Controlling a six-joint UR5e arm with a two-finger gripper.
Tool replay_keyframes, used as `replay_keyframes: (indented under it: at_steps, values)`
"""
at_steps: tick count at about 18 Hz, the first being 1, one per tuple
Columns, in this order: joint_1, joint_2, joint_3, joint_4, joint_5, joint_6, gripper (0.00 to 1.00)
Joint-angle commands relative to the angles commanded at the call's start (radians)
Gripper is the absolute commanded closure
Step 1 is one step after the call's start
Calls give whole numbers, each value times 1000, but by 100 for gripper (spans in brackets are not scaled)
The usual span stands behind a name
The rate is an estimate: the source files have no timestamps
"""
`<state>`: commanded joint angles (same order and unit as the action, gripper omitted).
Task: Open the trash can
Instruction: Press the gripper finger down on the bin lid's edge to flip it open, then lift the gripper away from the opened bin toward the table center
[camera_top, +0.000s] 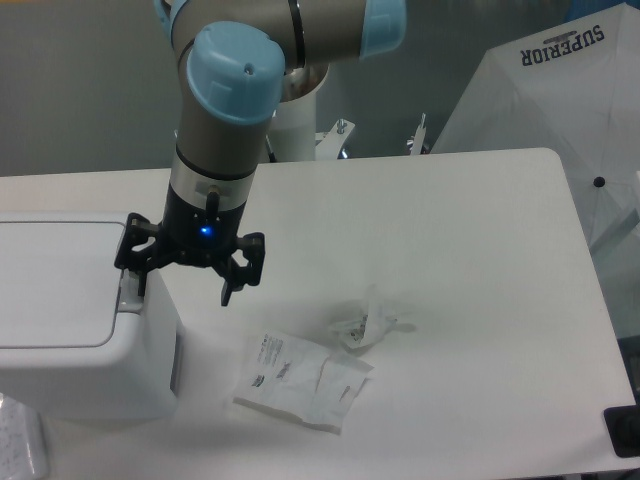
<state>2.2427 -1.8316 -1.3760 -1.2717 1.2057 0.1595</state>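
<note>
Plainly, boxy white trash can (75, 330), lid flat, beside the spread-fingered hand (183, 283).

Your single fixed camera, high in front of the worktop (470, 250), angled steeply down, arm base at upper left.

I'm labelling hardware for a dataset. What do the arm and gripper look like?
The arm has silver-grey cylindrical links with light blue round joint caps. Its wrist ends in a black section with a small glowing blue light. The gripper is black, with two angular, claw-like fingers. No cables show.
</note>
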Motion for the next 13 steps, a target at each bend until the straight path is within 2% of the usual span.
replay_keyframes:
  at_steps: [13]
  values:
    - [0, 3, 6, 0, -2, 8, 0]
